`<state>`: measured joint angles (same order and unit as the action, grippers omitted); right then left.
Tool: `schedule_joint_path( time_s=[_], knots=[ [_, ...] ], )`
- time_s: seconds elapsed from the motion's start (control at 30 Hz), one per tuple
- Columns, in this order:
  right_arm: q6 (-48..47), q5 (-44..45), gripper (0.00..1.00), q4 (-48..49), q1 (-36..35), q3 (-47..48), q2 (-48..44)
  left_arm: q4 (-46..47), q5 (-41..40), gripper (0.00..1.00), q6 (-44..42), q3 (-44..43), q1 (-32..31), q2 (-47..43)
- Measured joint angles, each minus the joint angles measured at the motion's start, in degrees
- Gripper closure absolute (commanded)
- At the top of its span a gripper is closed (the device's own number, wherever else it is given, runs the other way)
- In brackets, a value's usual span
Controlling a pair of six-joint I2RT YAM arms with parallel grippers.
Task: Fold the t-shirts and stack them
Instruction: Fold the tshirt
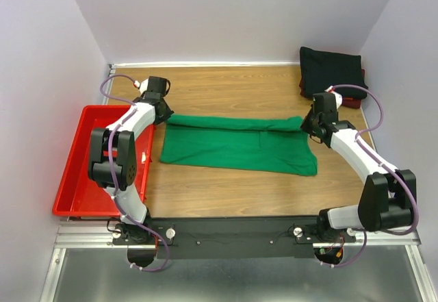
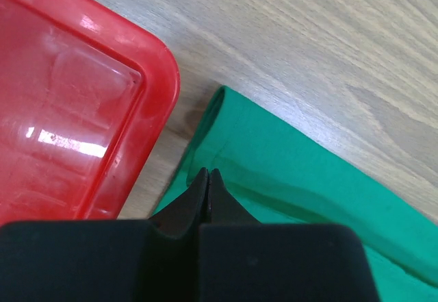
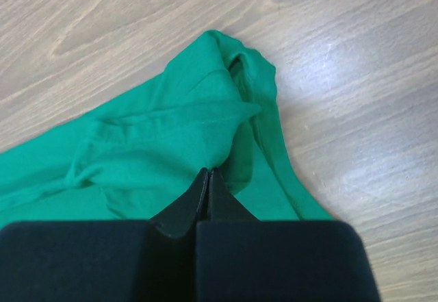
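Wooden table (image 1: 226,185): carries everything listed, running under and ahead of both pincers. Green t-shirt (image 1: 239,148): largest cloth item, laid out as a long folded band between the two pincers, its far long edge doubled over towards the near side; one end corner lies at each pincer. Red tray (image 1: 72,179): plastic, outboard of the left pincer on its left side, its rounded corner just beside the shirt's end but apart from it in the left wrist view. Black t-shirt (image 1: 332,69): folded, lying beyond the right pincer in the table's far corner, well apart from the green one. Dark red t-shirt (image 1: 354,101): under the black one, showing a little at the left and right sides and along the near edge. Left pincer (image 2: 207,179): jaws pressed fully together, tips closed on the hem at the green shirt's corner, where the edge curls up to meet them. Right pincer (image 3: 207,177): jaws likewise fully together, nipping the opposite end of the green shirt, with creases and a raised fold of cloth gathering into the tips.
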<state>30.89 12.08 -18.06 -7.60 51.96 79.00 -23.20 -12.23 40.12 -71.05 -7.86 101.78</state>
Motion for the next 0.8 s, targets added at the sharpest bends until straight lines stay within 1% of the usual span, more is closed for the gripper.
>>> schedule_joint_path(
  time_s=[0.3,0.8],
  knots=[
    [0.7,-0.2,1.00,-0.4,0.0,-2.0,-2.6,1.4,0.5,1.00,0.0,1.9,0.0,-2.1],
    [1.7,-0.1,1.00,-1.6,0.0,-4.7,-3.5,2.6,1.4,1.00,0.1,5.7,0.6,-3.2]
  ],
)
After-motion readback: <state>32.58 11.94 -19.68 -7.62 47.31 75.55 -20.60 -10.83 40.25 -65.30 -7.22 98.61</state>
